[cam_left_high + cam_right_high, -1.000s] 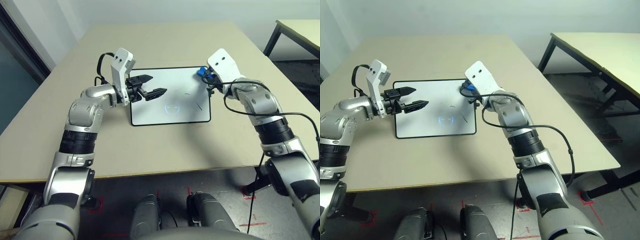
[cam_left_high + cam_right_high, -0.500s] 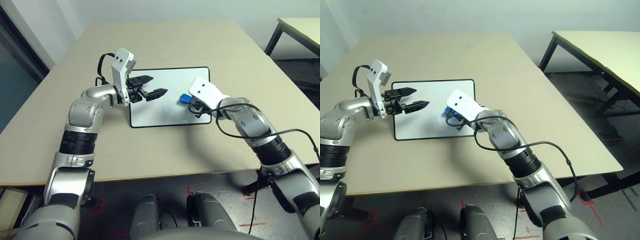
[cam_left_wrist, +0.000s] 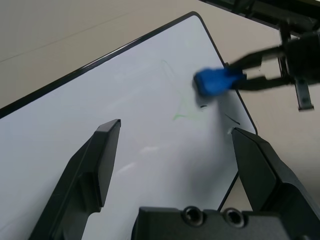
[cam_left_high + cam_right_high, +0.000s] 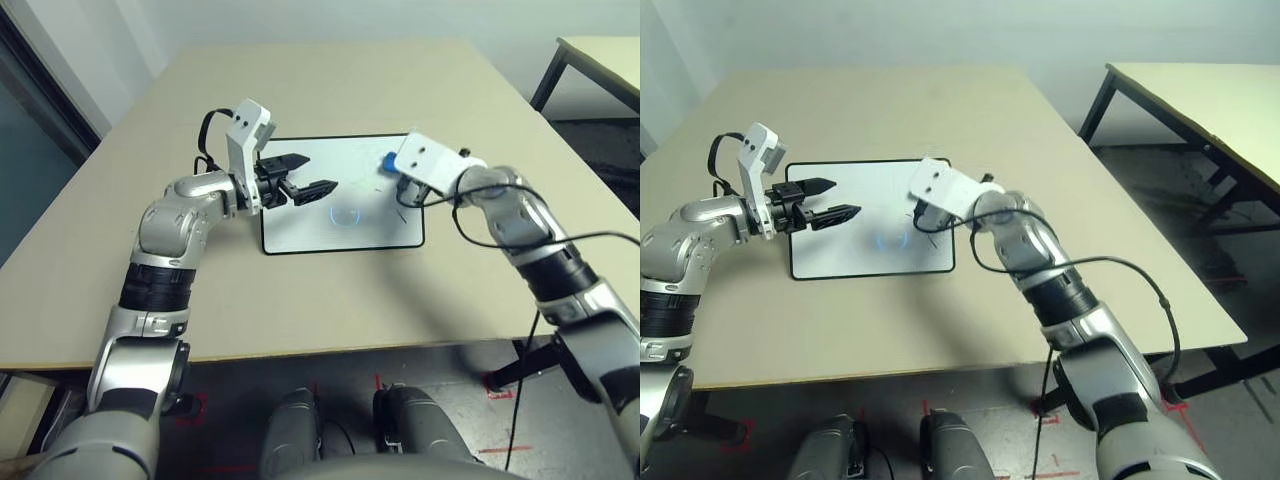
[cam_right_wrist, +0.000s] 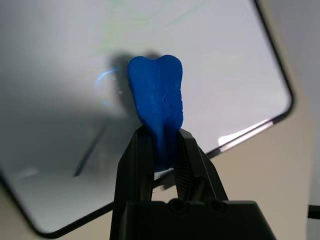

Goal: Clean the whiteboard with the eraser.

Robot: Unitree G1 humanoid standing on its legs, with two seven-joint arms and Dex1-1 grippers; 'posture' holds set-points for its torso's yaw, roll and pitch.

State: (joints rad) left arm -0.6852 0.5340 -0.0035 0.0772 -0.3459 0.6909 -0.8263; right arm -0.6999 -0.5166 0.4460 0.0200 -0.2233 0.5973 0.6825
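The whiteboard (image 4: 340, 238) lies flat in the middle of the tan table, with faint green lines (image 3: 176, 102), a bluish ring (image 4: 345, 215) and a short dark stroke on it. My right gripper (image 5: 160, 142) is shut on the blue eraser (image 5: 156, 100), which sticks out past the fingertips. The eraser (image 4: 388, 161) is over the board's far right part, close to its surface; I cannot tell if it touches. My left gripper (image 4: 320, 171) hovers open over the board's left half, nothing between its fingers (image 3: 107, 150). From that wrist the eraser (image 3: 212, 81) shows near the right edge.
The tan table (image 4: 330, 300) has bare room all around the board. A second table (image 4: 1200, 100) with black legs stands off to the right, across a gap of dark floor. A wall rises behind the table.
My right gripper swept the eraser from the board's far right corner down toward its middle, then back up to the far right. The left arm has hardly moved.
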